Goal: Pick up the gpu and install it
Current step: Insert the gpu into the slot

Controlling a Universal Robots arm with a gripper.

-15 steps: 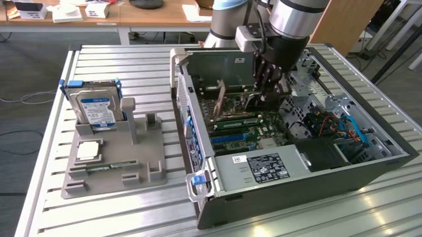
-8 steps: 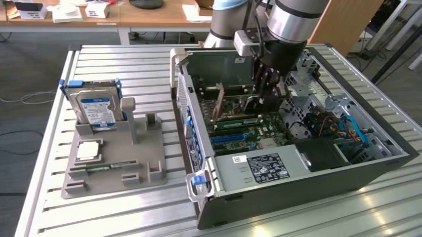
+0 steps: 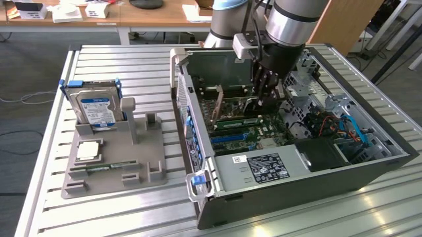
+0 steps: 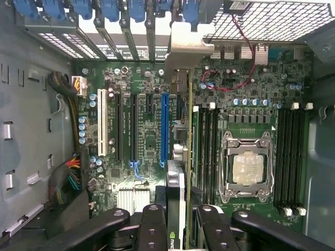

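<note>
- In the exterior view, at nine o'clock on the slatted metal table (image 3: 118, 217), a grey holder (image 3: 135, 165) carries spare parts.
- A silver hard drive (image 3: 98, 109) with a blue-white label stands upright at the holder's eleven o'clock corner.
- A square processor chip (image 3: 88, 149) lies flat below the drive, with a narrow green memory stick (image 3: 105, 167) just beside it toward six o'clock.
- Right of the holder, the open computer case (image 3: 297, 195) fills the middle, its motherboard (image 3: 254, 133) exposed.
- A labelled power supply (image 3: 264, 168) sits at the case's six o'clock edge.
- The arm reaches down into the case from twelve o'clock, its gripper (image 3: 265, 98) low over the board.
- In the wrist view the black fingers (image 4: 152, 219) are clamped on either face of the gpu (image 4: 175, 180), grasping it on edge.
- The gpu stands just beside the long blue slot (image 4: 165, 125), between it and the memory slots next to the processor socket (image 4: 246, 170).
- Its silver bracket (image 4: 188, 47) is still clear of the rear openings of the case.
- Its lower edge is not yet seated.
</note>
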